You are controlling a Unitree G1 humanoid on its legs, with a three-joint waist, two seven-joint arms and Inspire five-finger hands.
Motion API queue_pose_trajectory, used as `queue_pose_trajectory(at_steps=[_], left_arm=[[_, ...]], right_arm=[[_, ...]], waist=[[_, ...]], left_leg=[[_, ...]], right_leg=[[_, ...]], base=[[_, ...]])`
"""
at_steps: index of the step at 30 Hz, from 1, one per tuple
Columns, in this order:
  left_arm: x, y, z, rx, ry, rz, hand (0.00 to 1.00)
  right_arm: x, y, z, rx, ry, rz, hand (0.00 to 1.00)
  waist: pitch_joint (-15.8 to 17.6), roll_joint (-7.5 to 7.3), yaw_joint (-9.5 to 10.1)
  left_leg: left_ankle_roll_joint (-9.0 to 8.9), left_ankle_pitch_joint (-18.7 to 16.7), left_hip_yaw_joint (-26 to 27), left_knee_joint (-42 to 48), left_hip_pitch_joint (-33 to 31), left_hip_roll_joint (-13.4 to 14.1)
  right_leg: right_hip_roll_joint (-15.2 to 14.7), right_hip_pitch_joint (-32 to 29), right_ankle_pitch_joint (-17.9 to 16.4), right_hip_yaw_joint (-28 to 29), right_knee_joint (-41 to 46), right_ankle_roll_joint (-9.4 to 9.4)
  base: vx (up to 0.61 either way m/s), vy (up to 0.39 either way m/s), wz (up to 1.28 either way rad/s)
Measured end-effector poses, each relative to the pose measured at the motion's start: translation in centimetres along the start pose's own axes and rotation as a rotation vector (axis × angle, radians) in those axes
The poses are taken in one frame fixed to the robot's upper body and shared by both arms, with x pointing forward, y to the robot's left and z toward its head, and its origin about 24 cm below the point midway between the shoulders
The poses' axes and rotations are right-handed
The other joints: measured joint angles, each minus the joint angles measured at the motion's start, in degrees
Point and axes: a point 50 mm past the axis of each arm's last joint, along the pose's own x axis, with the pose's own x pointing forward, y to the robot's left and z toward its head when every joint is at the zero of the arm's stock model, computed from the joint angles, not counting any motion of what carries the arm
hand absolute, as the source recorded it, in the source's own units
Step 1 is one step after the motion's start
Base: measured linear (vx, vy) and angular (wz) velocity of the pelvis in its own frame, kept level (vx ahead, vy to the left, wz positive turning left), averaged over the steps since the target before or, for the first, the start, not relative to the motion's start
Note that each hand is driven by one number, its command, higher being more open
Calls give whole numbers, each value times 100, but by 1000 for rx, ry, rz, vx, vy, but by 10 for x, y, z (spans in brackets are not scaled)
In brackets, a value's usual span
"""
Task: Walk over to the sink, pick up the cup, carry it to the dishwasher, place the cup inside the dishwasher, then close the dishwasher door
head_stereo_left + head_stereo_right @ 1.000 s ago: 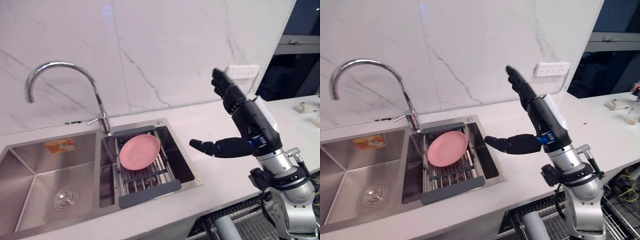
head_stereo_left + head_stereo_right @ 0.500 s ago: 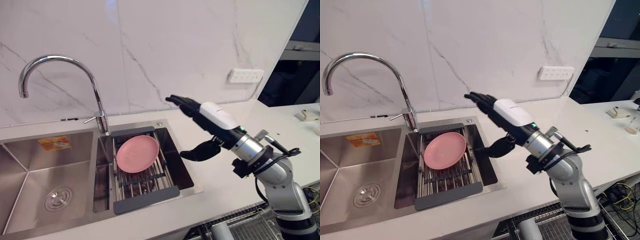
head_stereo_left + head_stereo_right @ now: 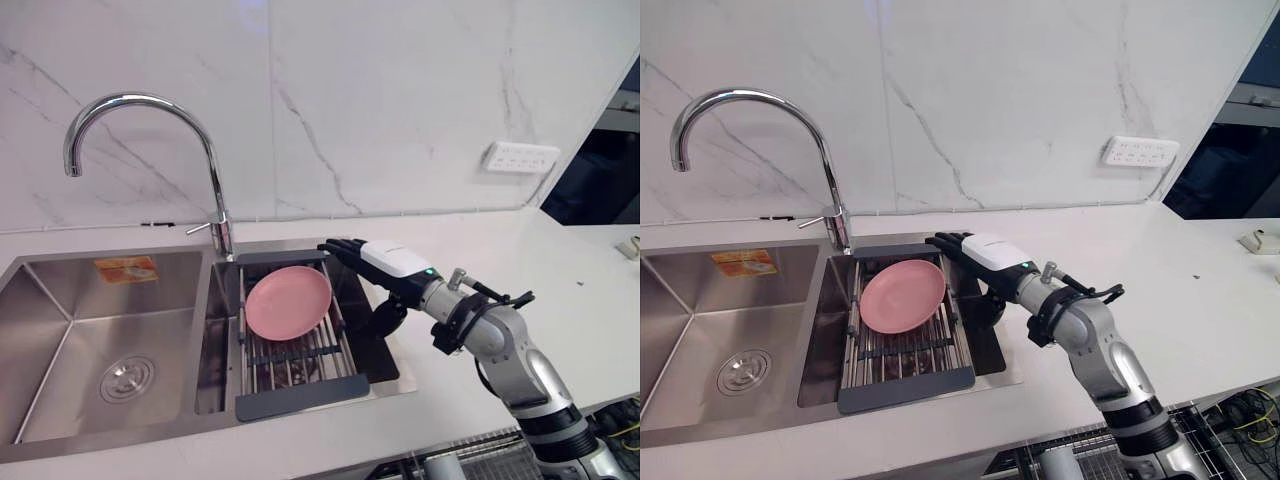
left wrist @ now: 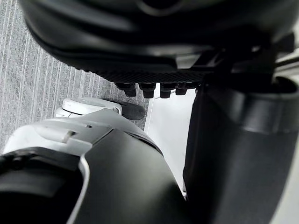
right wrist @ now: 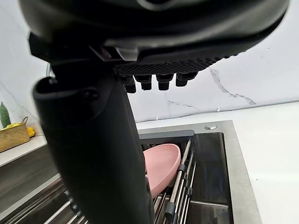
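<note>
1. Plate, a smooth pink disc, leans tilted on the metal-barred rack in the steel sink, right basin.
2. Right hand reaches low just beside it, fingers straight, thumb spread, holding nothing.
3. Left hand: fingers straight.

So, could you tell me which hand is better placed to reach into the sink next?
Right, probably. The right hand is open and stretched over the sink, just beside the pink plate on the rack; the left hand hangs low, with floor beyond it.
</note>
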Motion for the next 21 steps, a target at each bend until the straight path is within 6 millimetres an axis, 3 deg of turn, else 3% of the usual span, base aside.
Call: queue_pose_trajectory(at_steps=[15,21], left_arm=[[2,-9,9,11,-6,-15,100],[2,-9,11,12,-9,-13,100]], right_arm=[[29,34,3,46,30,63,100],[39,58,6,22,46,141,100]], waist=[[2,-5,233],[51,21,269]], left_leg=[[-6,110,-242,-1,-104,-12],[-1,117,-279,-1,-74,-40]], right_leg=[[25,48,10,-252,-2,-13],[-5,105,3,-311,-4,-2]], base=[[-43,0,8],[-31,8,4]])
